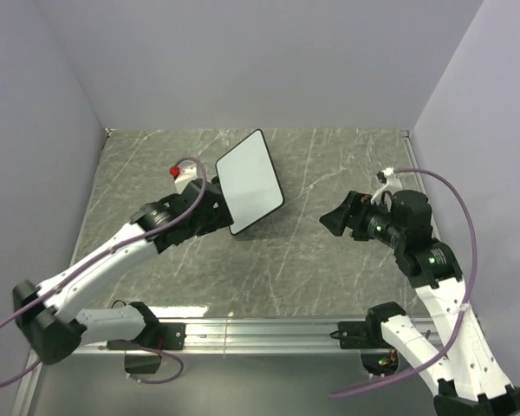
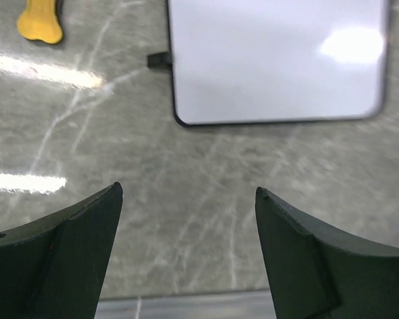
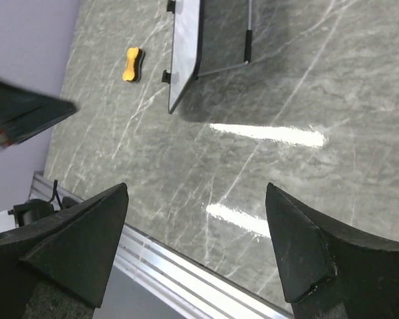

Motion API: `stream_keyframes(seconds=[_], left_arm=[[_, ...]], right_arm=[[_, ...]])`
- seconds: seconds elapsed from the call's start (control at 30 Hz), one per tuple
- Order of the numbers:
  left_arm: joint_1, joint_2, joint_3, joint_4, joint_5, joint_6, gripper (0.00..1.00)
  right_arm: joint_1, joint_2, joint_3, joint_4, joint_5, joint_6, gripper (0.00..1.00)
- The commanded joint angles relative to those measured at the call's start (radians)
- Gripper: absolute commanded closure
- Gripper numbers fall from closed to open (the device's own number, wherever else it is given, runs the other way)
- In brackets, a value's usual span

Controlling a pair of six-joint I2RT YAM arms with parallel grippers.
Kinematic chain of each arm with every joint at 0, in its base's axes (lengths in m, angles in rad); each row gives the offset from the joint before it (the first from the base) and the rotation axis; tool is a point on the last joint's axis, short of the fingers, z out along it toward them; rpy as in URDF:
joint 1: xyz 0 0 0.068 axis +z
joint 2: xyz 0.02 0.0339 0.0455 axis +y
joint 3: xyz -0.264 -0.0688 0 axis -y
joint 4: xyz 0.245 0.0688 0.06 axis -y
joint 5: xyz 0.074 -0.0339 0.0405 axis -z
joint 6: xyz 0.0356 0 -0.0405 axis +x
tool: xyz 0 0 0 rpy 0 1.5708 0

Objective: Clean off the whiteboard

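The whiteboard (image 1: 250, 182) stands propped at a tilt in the middle of the table, its face blank white with a thin black edge. In the left wrist view it (image 2: 276, 60) fills the top right, with no writing showing. In the right wrist view it (image 3: 185, 46) shows nearly edge-on, on a wire stand. A small yellow-orange eraser (image 2: 41, 23) lies on the table left of the board and also shows in the right wrist view (image 3: 132, 64). My left gripper (image 1: 215, 212) is open and empty just beside the board's near left edge. My right gripper (image 1: 331, 218) is open and empty, well to the board's right.
The table (image 1: 329, 165) is grey marbled stone, walled at the back and on both sides. An aluminium rail (image 1: 260, 331) runs along the near edge. A dark finger of the left gripper (image 3: 26, 113) shows at the left of the right wrist view.
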Motion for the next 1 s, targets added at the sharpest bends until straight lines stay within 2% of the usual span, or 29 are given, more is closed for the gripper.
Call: stream_keyframes(seconds=[0.0, 0.17, 0.27, 0.3, 0.4, 0.53, 0.6, 0.67, 0.73, 0.8, 0.97], left_arm=[[-0.061, -0.131, 0.033, -0.089, -0.067, -0.113, 0.15], [-0.085, -0.224, 0.001, -0.105, -0.065, -0.093, 0.16], [-0.085, -0.203, 0.047, -0.122, -0.062, -0.05, 0.13], [-0.085, -0.192, 0.059, -0.075, -0.039, -0.017, 0.12], [-0.085, -0.134, 0.131, -0.047, 0.033, 0.077, 0.12], [-0.085, -0.089, 0.226, -0.013, -0.002, 0.149, 0.07], [-0.083, -0.115, 0.214, 0.05, -0.065, 0.198, 0.01], [-0.074, -0.154, 0.173, 0.164, -0.099, 0.237, 0.01], [-0.054, -0.158, 0.159, 0.209, -0.125, 0.278, 0.01], [-0.042, -0.14, 0.16, 0.219, -0.172, 0.293, 0.01], [-0.026, -0.08, 0.177, 0.199, -0.156, 0.373, 0.01]], right_arm=[[0.01, -0.065, -0.015, -0.026, 0.055, 0.02, 0.09], [0.009, -0.176, -0.084, -0.043, 0.191, 0.037, 0.08], [0.009, -0.252, -0.113, -0.042, 0.326, 0.06, 0.07], [0.009, -0.271, -0.115, -0.049, 0.339, 0.06, 0.06], [0.009, -0.291, -0.154, -0.02, 0.32, 0.068, 0.06], [0.007, -0.312, -0.182, 0.027, 0.261, 0.063, 0.05], [0.007, -0.318, -0.181, 0.047, 0.258, 0.039, 0.05], [0.009, -0.309, -0.167, 0.046, 0.272, 0.033, 0.05], [0.009, -0.28, -0.157, 0.06, 0.266, 0.017, 0.05], [0.009, -0.243, -0.168, 0.092, 0.248, 0.007, 0.05], [0.007, -0.151, -0.135, 0.13, 0.231, 0.007, 0.05]])
